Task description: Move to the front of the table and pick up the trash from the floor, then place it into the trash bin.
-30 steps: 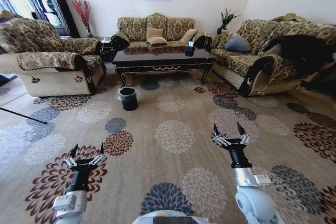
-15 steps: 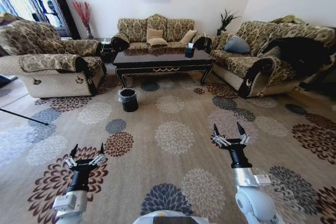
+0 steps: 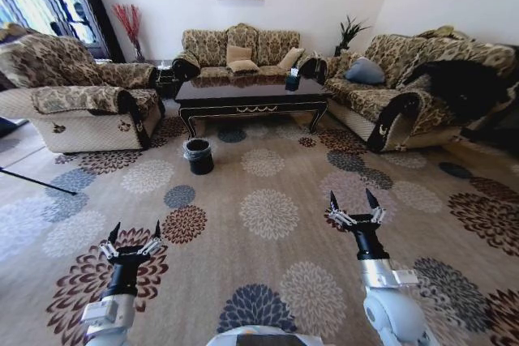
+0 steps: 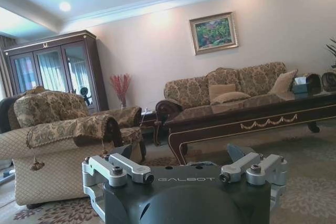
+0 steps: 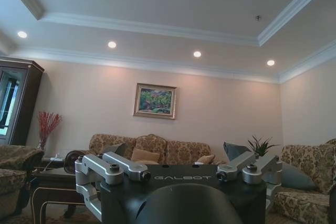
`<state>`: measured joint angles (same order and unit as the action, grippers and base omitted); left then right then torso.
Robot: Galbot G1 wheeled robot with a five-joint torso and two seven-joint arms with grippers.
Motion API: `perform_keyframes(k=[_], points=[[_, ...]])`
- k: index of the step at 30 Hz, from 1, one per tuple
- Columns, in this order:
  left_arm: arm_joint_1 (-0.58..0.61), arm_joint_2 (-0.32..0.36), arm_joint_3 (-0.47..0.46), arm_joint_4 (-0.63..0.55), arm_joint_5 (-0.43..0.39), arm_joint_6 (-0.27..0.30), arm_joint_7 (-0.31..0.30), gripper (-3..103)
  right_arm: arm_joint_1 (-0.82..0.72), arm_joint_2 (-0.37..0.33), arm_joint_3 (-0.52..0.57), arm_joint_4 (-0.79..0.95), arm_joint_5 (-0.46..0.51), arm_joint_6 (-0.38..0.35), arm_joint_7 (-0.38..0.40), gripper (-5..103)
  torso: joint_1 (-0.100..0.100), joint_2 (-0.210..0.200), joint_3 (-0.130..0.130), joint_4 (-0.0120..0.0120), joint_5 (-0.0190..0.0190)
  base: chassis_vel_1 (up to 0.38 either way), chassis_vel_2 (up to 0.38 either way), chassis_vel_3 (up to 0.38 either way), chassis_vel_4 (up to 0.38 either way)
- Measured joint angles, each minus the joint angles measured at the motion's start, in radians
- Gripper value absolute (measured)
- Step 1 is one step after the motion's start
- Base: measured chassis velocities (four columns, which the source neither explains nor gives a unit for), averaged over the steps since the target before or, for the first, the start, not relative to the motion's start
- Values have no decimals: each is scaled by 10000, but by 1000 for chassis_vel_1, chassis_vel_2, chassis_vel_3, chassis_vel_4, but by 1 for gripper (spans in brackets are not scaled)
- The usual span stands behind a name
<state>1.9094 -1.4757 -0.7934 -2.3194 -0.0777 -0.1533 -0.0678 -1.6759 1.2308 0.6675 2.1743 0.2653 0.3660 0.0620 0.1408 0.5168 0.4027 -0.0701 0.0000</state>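
Table (image 3: pixel 250 91) and trash bin (image 3: pixel 199 155) sit about as far off as a second ago, robot barely moving; left gripper (image 3: pixel 130 241) and right gripper (image 3: pixel 354 207) spread wide, empty.

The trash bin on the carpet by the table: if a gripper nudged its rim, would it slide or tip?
The trash bin looks small and bucket-like, so probably light and easy to shift. It stands on patterned carpet, which likely grips its base, so a high push might tip rather than slide it. Its thin liner would probably crumple.

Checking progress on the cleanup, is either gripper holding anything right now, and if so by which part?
Nothing is held. The left gripper and right gripper both hover open over the carpet.
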Motion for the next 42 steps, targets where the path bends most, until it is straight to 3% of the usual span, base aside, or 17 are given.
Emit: perform_keyframes(k=[42], points=[[0,0,0,0,0,0,0,100,0,0,0,0,0,0,0,100,717,1760,1044,0,0,0,0,0,0]])
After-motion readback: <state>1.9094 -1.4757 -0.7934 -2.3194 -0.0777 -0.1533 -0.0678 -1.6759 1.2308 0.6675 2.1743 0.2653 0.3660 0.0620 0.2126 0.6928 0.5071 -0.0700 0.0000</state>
